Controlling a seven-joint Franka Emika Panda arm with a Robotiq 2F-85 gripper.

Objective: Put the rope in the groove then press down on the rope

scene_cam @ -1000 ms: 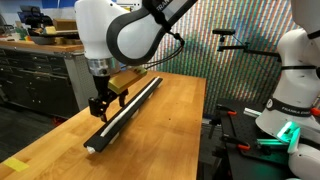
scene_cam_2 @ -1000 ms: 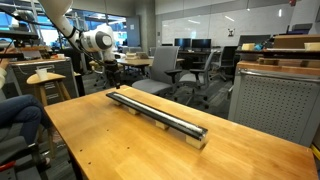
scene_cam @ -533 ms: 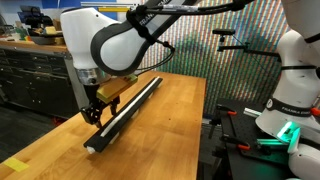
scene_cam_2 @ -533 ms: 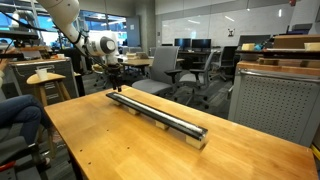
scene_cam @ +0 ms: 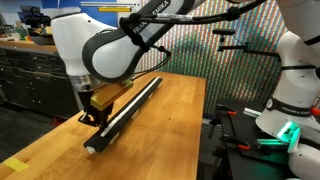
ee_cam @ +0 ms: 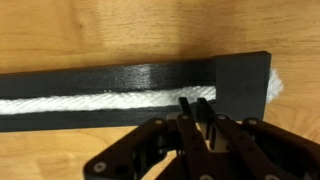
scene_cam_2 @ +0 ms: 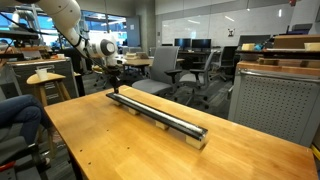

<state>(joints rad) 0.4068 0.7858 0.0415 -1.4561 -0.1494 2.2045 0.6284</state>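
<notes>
one rope (ee_cam: 100, 103) noted lying in the groove (scene_cam: 135, 99) of the long black bar (scene_cam_2: 160, 115) on the wooden desk (scene_cam: 172, 130); frayed tip (ee_cam: 273, 86) seen poking past the bar's end. fingers (ee_cam: 188, 110) slightly open, empty, tips over the bar's edge just beside the rope near that end.

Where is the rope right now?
In the wrist view the rope lies in the groove of the black bar, running from the left edge to the bar's right end, beside the pincer.
</notes>
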